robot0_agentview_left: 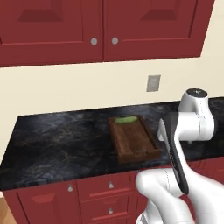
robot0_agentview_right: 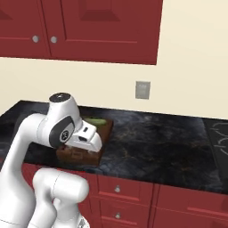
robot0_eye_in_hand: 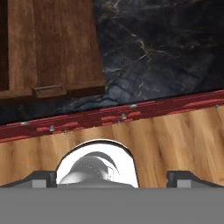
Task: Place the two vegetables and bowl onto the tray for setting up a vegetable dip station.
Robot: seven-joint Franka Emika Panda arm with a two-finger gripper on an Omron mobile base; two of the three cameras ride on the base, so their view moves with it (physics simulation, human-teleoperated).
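Note:
The dark wooden slatted tray (robot0_agentview_left: pixel 133 141) lies on the black marble counter with its long side running away from me. A green vegetable (robot0_agentview_left: pixel 125 119) rests inside it at the far end, also seen as a green vegetable (robot0_agentview_right: pixel 97 120) behind my arm. My gripper (robot0_eye_in_hand: pixel 116 177) hangs over the counter's front edge, just right of the tray's near end (robot0_eye_in_hand: pixel 52 48). It points down, is open with its fingertips (robot0_eye_in_hand: pixel 43 177) far apart, and has nothing between them. The bowl is out of view.
Red upper cabinets (robot0_agentview_left: pixel 94 26) hang above the counter, and red drawers (robot0_agentview_left: pixel 109 186) sit below it. A wall outlet (robot0_agentview_left: pixel 153 82) is behind the tray. A cooktop (robot0_agentview_right: pixel 219 138) starts at the far right. Bare counter (robot0_agentview_right: pixel 156 142) stretches to the tray's right.

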